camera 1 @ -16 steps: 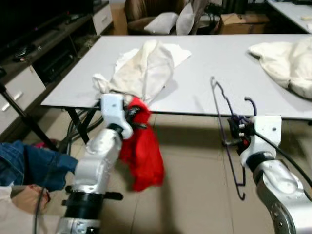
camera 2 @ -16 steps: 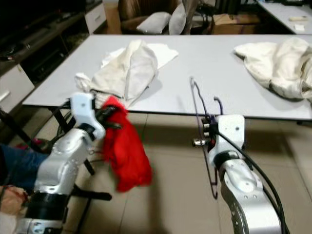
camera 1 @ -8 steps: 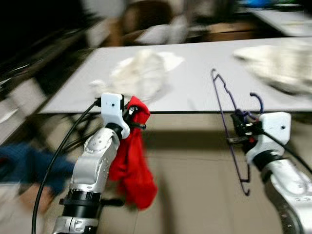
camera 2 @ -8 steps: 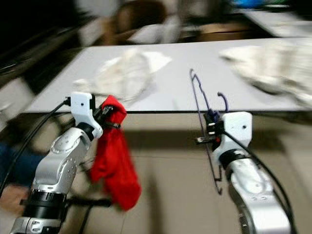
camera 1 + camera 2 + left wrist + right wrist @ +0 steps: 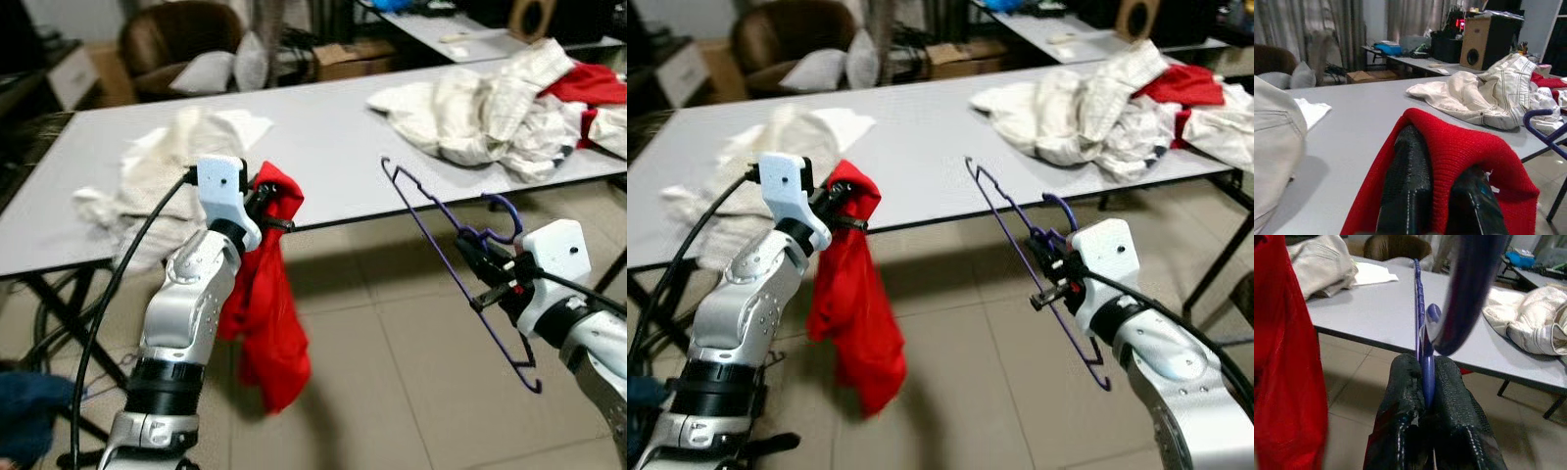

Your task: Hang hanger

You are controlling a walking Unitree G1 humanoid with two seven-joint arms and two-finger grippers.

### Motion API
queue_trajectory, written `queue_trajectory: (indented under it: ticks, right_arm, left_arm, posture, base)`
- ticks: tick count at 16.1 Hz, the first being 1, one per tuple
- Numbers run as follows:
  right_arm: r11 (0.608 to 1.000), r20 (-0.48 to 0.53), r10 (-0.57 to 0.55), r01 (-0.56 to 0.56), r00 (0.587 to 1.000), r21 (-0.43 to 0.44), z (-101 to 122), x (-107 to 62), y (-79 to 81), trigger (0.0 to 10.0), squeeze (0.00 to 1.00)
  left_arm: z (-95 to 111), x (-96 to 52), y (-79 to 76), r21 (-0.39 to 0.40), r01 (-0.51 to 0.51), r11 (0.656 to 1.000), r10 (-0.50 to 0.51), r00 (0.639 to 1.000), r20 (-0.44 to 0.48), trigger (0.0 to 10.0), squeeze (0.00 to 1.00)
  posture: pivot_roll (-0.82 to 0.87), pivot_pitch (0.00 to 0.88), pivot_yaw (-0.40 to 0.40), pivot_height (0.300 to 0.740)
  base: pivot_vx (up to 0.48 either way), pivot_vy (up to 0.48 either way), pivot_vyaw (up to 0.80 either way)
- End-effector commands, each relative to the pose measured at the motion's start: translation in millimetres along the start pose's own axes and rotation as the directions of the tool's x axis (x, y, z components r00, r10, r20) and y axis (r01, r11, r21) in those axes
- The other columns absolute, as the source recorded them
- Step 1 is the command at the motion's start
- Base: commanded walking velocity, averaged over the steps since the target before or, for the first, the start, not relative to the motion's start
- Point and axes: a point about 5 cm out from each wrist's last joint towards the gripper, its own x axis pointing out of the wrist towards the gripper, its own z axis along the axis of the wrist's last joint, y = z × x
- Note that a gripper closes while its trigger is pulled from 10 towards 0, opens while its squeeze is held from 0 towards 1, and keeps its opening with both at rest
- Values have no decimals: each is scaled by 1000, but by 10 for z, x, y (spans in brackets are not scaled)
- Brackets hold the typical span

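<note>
My right gripper (image 5: 1425, 382) is clenched on the thin purple wire hanger (image 5: 441, 220). My left gripper (image 5: 1437, 196) grasps the red knit garment (image 5: 266, 313), both before the grey tabletop (image 5: 323, 147).

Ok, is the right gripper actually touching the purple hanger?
Touching. The right wrist view shows the right gripper with both fingers pressed against the purple hanger wire between them.

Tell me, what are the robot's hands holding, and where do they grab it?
The left gripper pinches the red cloth at its top fold. The right gripper clamps the purple hanger near its hook.
</note>
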Motion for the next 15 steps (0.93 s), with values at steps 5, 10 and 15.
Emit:
queue_trajectory:
  ticks: [5,10,15]
  right_arm:
    - [999,19,38,-39,999,35,32,44,102,10000,0]
    - [973,68,229,-230,971,10,173,-142,37,10000,0]
    - [848,-92,527,-530,845,-3,198,-638,-52,10000,0]
  left_arm:
    - [69,11,-60,-5,26,1000,-26,999,22,10000,0]
    - [196,120,-30,7,29,1000,-29,999,45,10000,0]
    - [362,355,-21,47,74,996,-76,996,46,10000,0]
  posture:
    - [-144,0,63,740]
    - [-136,0,58,740]
    - [-133,0,59,740]
  base:
    - [351,0,-249]
    - [357,0,0]
    - [366,0,0]
